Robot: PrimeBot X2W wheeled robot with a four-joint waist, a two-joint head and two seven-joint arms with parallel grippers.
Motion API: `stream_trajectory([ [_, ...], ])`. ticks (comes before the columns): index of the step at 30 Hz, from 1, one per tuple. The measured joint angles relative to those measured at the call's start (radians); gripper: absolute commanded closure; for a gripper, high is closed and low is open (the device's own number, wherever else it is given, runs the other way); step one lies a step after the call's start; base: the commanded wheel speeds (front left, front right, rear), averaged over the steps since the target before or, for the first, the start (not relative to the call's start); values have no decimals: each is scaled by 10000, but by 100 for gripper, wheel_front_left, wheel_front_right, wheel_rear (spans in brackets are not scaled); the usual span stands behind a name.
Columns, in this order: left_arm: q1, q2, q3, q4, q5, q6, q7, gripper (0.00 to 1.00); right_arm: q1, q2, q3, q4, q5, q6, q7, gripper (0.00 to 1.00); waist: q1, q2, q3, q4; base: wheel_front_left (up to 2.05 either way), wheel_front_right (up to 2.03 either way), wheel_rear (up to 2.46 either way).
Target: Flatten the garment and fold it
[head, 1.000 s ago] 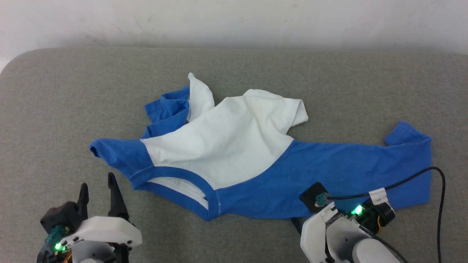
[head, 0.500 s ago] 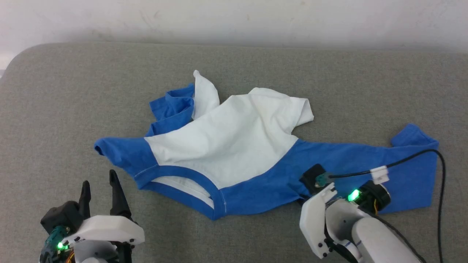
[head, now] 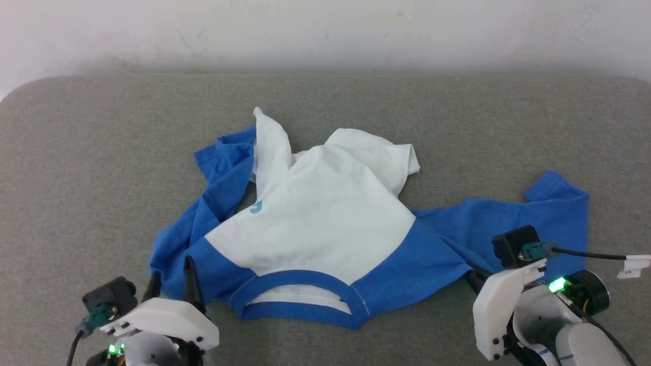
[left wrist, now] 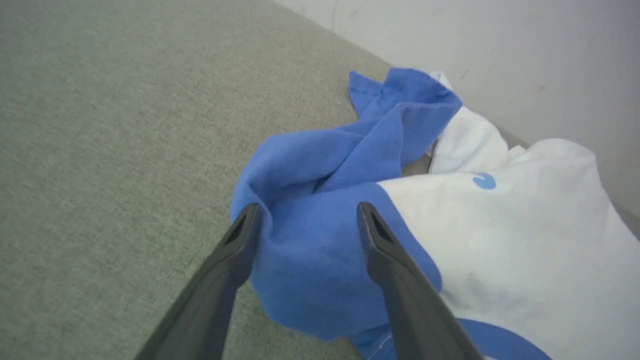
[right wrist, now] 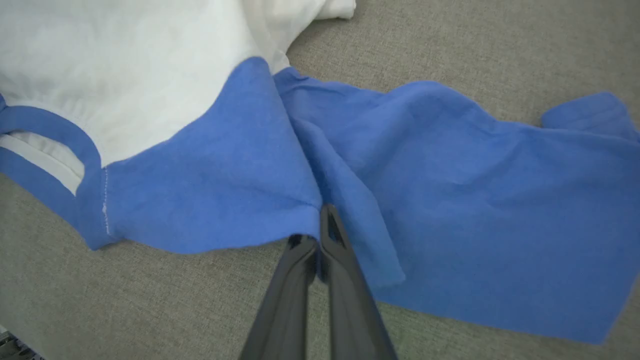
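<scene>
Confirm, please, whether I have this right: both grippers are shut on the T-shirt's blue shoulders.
Not quite: the right gripper is shut on the T-shirt's blue shoulder, but the left gripper stands open, its fingers astride the other blue shoulder, as the left wrist view shows.

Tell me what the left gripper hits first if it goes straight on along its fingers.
The garment. Its bunched blue shoulder sits between the open fingers of the left gripper, so that cloth would likely be met almost at once; how near it is, the views do not settle.
</scene>
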Motion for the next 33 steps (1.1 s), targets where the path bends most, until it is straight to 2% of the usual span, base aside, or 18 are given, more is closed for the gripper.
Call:
stream_trajectory([
  [3,68,86,-174,182,-6,320,1074,0,195,81,-180,-303,-75,0,123,100,0,0,0,-53,0,0,0],
  [9,152,420,-224,451,19,905,2052,0,270,186,-451,-683,-176,0,245,100,0,0,30,-33,0,0,0],
  [11,128,476,-265,711,17,959,2280,0,291,211,-443,-729,-176,0,282,100,0,0,40,-30,0,0,0],
  [13,16,502,-313,848,-15,794,2332,0,291,219,-424,-750,-174,0,286,100,-1,0,56,-43,0,0,0],
  [14,-84,510,-334,943,-56,658,2343,24,292,219,-424,-757,-174,0,288,100,0,0,66,-48,0,0,0],
  [15,-167,510,-360,1003,-138,510,2341,64,298,219,-430,-769,-174,0,288,100,0,0,80,-47,0,0,0],
  [16,-250,508,-380,1078,-190,389,2303,96,312,219,-428,-769,-174,0,299,100,0,0,92,-44,0,0,0],
  [17,-327,502,-414,1149,-219,242,2234,100,343,217,-428,-769,-174,0,301,100,0,-2,98,-41,0,0,0],
  [22,-575,314,-556,1607,-548,-558,1818,100,448,184,-443,-767,-173,0,360,100,0,-2,81,-15,0,0,0],
  [26,-688,96,-341,1641,-957,-995,1248,100,441,151,-568,-890,-94,0,318,100,0,-2,-19,-25,0,0,0],
  [33,-1400,4,351,73,-1801,-1647,571,100,-21,184,-1170,-1453,1243,0,295,100,-1,-2,-364,-60,0,0,0],
])
